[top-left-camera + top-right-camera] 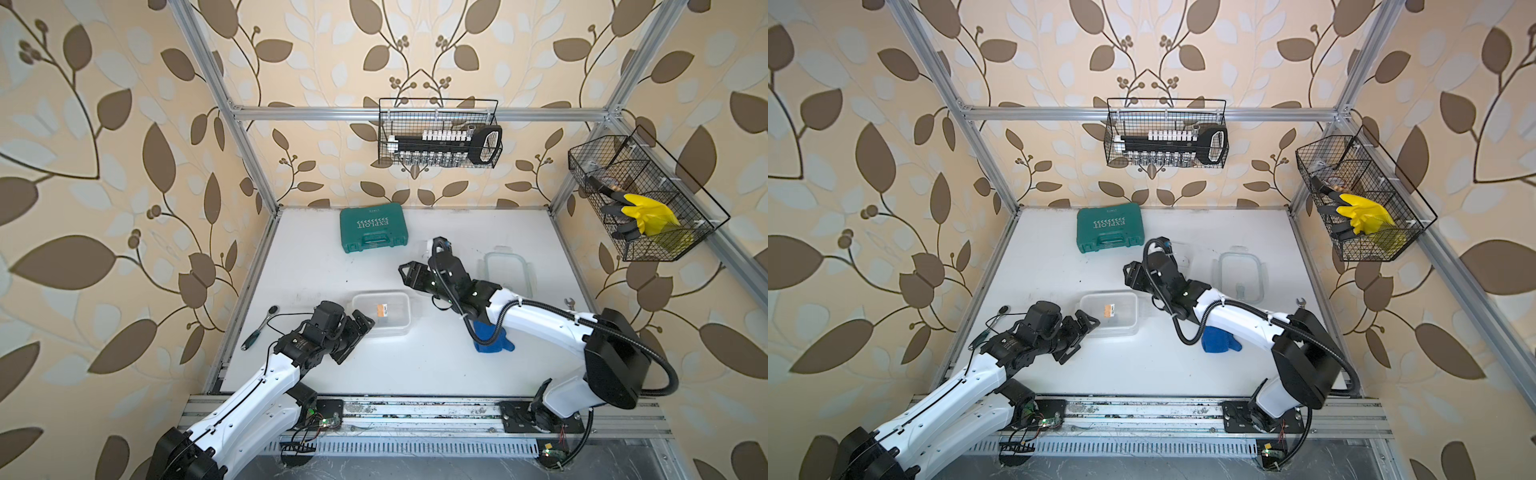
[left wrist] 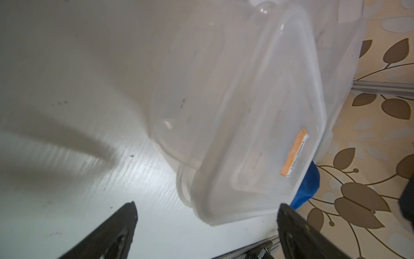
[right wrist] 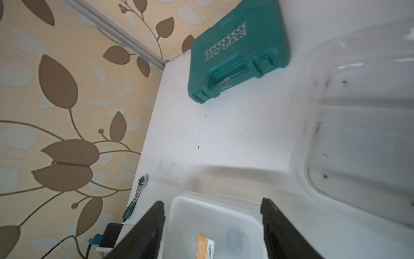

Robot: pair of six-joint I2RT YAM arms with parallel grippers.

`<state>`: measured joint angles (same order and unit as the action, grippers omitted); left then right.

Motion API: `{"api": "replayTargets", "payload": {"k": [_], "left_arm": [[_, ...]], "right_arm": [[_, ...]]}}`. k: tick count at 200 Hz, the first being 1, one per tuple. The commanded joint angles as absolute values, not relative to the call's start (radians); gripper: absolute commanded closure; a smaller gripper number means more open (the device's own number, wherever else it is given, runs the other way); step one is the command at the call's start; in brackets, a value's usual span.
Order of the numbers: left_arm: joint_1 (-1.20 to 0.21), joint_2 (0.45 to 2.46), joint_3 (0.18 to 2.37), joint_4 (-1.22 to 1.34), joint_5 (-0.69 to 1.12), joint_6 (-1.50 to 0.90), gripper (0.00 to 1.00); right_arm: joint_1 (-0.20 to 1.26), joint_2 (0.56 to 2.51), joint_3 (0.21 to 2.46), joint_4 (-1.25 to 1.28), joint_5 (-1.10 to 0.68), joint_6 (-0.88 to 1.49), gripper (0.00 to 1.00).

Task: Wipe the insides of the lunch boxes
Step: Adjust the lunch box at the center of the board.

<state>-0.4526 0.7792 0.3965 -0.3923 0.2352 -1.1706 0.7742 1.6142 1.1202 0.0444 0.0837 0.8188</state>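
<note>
Wiping appears not yet started: blue cloth lies unheld on the table, left gripper and right gripper both spread and empty, frosted lunch box and clear lunch box still to do.

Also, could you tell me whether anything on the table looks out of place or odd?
Nothing looks spilled or damaged. The blue cloth lies crumpled on the table, unheld, and a ratchet lies at the table's left edge, an odd thing for a wiping job.
</note>
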Motion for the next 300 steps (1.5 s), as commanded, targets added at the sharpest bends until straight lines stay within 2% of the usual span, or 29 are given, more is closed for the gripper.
{"api": "replayTargets", "payload": {"k": [1, 32, 54, 82, 116, 163, 205, 228, 254, 278, 300], "left_arm": [[-0.459, 0.785, 0.414, -0.299, 0.231, -1.197, 0.01], [-0.459, 0.874, 0.458, -0.258, 0.188, -1.151, 0.01], [-0.443, 0.969, 0.498, -0.23, 0.166, -1.104, 0.01], [-0.357, 1.054, 0.558, -0.206, 0.197, -1.036, 0.01], [-0.228, 1.164, 0.638, -0.173, 0.277, -0.968, 0.01], [-0.146, 1.369, 0.835, -0.143, 0.351, -0.899, 0.01], [-0.107, 1.535, 0.972, -0.1, 0.426, -0.887, 0.01], [-0.08, 1.497, 0.987, -0.168, 0.42, -0.862, 0.01], [-0.052, 1.302, 0.922, -0.302, 0.341, -0.809, 0.01], [-0.044, 1.112, 0.769, -0.309, 0.362, -0.848, 0.01], [-0.045, 0.975, 0.584, -0.223, 0.438, -1.005, 0.01]], "right_arm": [[0.75, 1.754, 1.23, -0.07, -0.158, 0.552, 0.31], [0.748, 1.904, 1.359, -0.16, -0.276, 0.509, 0.35], [0.749, 1.928, 1.331, -0.121, -0.306, 0.55, 0.38], [0.76, 1.89, 1.242, -0.063, -0.307, 0.608, 0.39], [0.802, 1.843, 1.166, -0.038, -0.254, 0.664, 0.41], [0.888, 1.774, 1.1, -0.014, -0.081, 0.783, 0.41], [0.914, 1.799, 1.113, -0.021, 0.023, 0.864, 0.39], [0.914, 1.787, 1.109, -0.034, 0.087, 0.901, 0.38], [0.917, 1.706, 1.071, -0.059, 0.178, 0.885, 0.36], [0.923, 1.641, 1.052, -0.059, 0.21, 0.813, 0.36], [0.936, 1.626, 1.078, -0.072, 0.203, 0.731, 0.36]]}}
